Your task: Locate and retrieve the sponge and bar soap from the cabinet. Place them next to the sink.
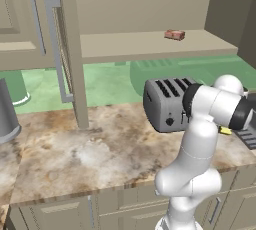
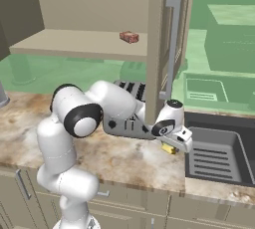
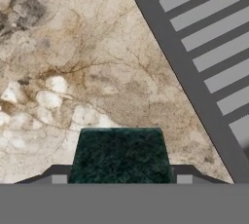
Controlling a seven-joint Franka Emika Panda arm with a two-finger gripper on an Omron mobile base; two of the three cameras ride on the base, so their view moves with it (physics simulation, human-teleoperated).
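Note:
My gripper (image 2: 174,146) hangs low over the marble counter, just left of the sink (image 2: 219,154), and is shut on the sponge (image 2: 169,149). In the hand view the sponge's dark green scrub layer (image 3: 120,155) sits between the fingertips (image 3: 58,177), with the sink's dark rim and ridged surface (image 3: 209,28) to the right. A sliver of the yellow sponge (image 1: 226,130) shows past the forearm in the left base view. The pinkish-brown bar soap (image 1: 174,34) (image 2: 129,36) lies on the shelf of the open cabinet (image 1: 130,44).
A silver four-slot toaster (image 1: 167,102) (image 2: 127,118) stands on the counter behind the arm. The cabinet's open door (image 1: 70,49) (image 2: 158,49), with its long grey handle, hangs edge-on above the counter close to the hand. A grey pot (image 1: 6,114) stands far left.

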